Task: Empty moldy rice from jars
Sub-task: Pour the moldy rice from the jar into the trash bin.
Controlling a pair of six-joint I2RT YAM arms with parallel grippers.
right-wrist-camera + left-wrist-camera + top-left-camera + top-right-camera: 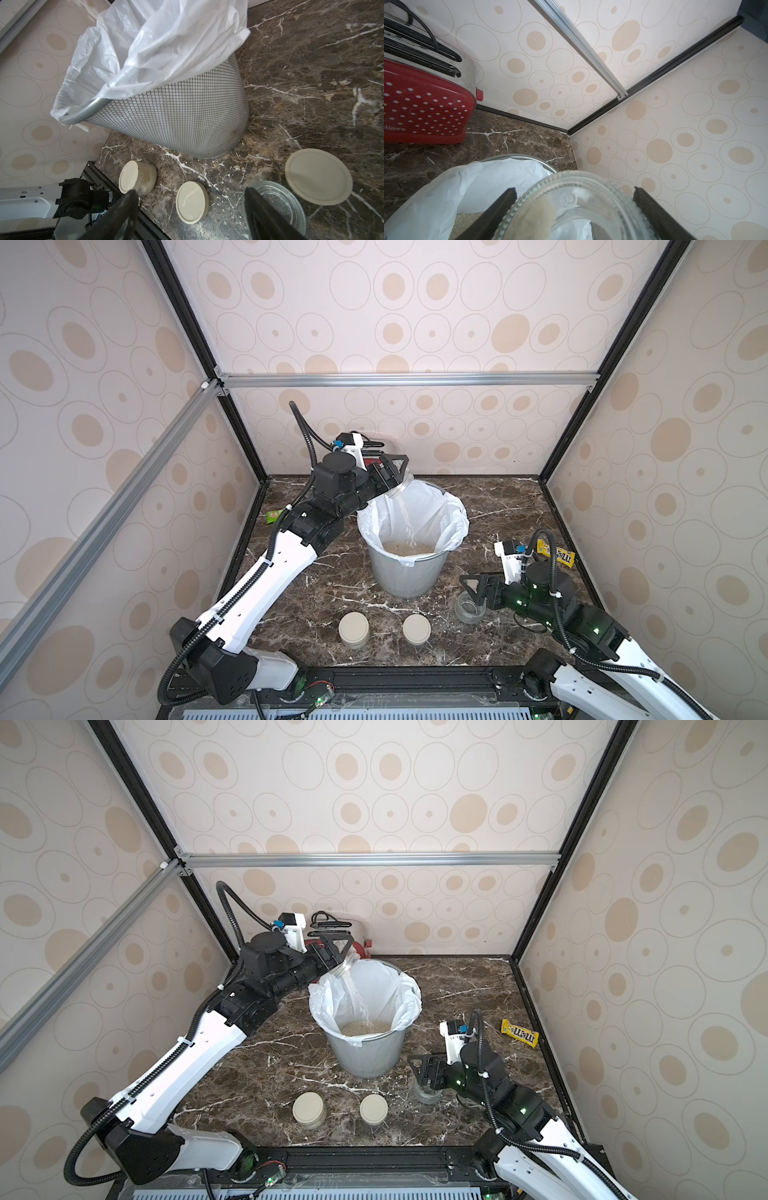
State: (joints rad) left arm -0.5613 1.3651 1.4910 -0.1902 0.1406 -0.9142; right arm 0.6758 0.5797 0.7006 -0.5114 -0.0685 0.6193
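My left gripper (395,472) (574,193) is shut on a clear glass jar (401,488) (571,207), tipped mouth-down over the far rim of the grey mesh bin (405,576) with its white liner. Moldy rice (405,514) streams from it onto the pale heap (409,548) inside. My right gripper (473,593) (191,194) hangs open low at the front right, one finger over the rim of an empty lidless jar (468,610) (278,203). A third jar (353,630) (137,176) stands lidded with rice at the front.
Two loose cream lids lie on the marble: one (416,628) (192,202) near the lidded jar, one (318,176) beside the empty jar. A red dotted toaster (425,108) stands at the back wall. A yellow candy packet (557,553) lies at the right, a green packet (274,515) at the left.
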